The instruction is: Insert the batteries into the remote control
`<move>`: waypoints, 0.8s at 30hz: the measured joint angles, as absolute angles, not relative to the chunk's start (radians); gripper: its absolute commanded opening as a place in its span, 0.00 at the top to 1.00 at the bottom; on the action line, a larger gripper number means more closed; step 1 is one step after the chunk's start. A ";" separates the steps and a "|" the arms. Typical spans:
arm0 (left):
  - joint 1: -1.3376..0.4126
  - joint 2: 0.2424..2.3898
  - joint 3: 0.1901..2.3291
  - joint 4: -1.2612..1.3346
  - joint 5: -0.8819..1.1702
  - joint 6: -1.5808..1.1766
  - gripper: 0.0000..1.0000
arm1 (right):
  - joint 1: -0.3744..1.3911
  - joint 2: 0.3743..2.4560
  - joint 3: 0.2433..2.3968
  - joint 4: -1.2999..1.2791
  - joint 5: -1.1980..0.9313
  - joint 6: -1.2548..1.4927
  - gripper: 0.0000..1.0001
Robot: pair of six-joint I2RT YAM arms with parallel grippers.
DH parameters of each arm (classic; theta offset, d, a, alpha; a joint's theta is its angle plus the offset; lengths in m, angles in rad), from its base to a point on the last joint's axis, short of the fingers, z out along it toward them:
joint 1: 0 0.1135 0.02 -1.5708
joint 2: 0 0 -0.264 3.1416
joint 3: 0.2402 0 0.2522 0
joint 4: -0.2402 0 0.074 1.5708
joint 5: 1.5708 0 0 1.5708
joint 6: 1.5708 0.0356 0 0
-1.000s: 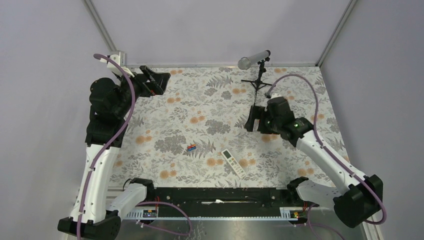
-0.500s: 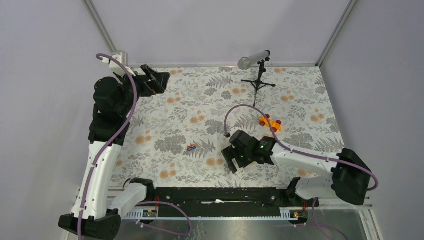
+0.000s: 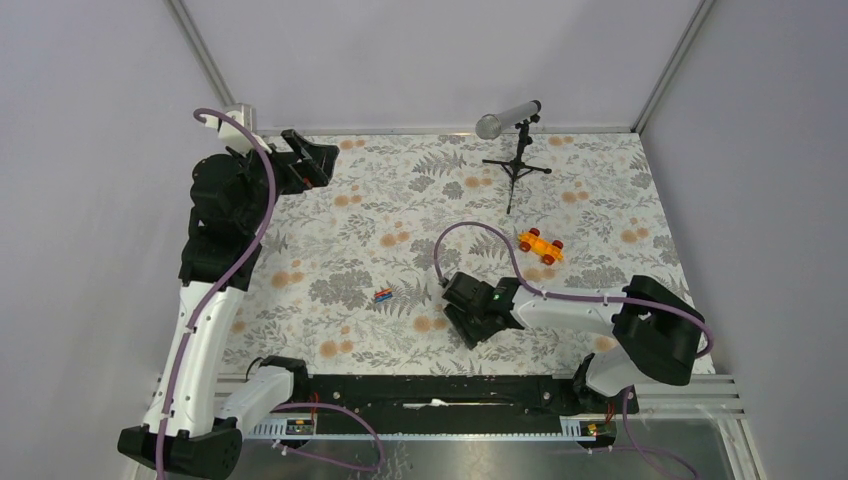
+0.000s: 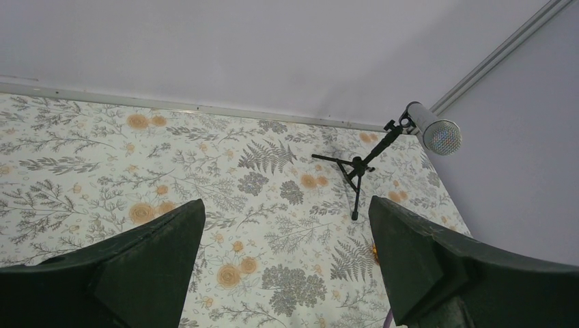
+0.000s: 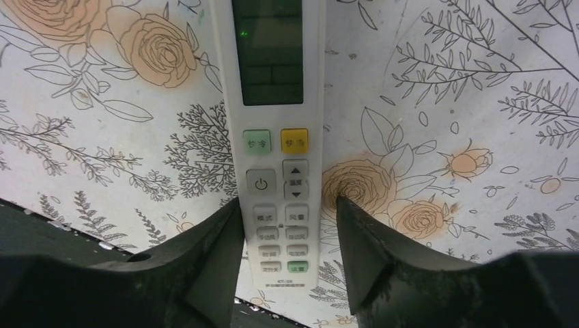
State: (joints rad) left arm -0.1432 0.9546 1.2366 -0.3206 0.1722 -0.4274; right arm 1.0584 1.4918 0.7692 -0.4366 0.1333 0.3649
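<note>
The white remote control (image 5: 276, 137) lies face up on the flowered cloth, its display and grey buttons showing in the right wrist view. My right gripper (image 5: 288, 203) straddles its lower button end. The left finger touches the remote's edge, the right finger (image 5: 369, 253) stands a small gap away, so the gripper is open. From above, the right gripper (image 3: 474, 320) covers the remote. The red and blue batteries (image 3: 383, 295) lie together left of it. My left gripper (image 3: 308, 160) hangs high at the back left, open and empty, as the left wrist view (image 4: 285, 201) confirms.
An orange toy car (image 3: 540, 245) with red wheels sits behind the right arm. A microphone on a small black tripod (image 3: 514, 150) stands at the back, also in the left wrist view (image 4: 437, 133). The black rail (image 3: 430, 392) runs along the table's near edge.
The right arm swung from the back right down to the front centre over the remote, and its jaws narrowed around it. The toy car came into view. The left arm stayed put.
</note>
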 measured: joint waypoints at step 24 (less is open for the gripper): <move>-0.142 0.933 0.871 -0.097 0.218 -0.532 0.01 | 0.766 1.402 0.963 -0.270 -0.118 0.356 0.89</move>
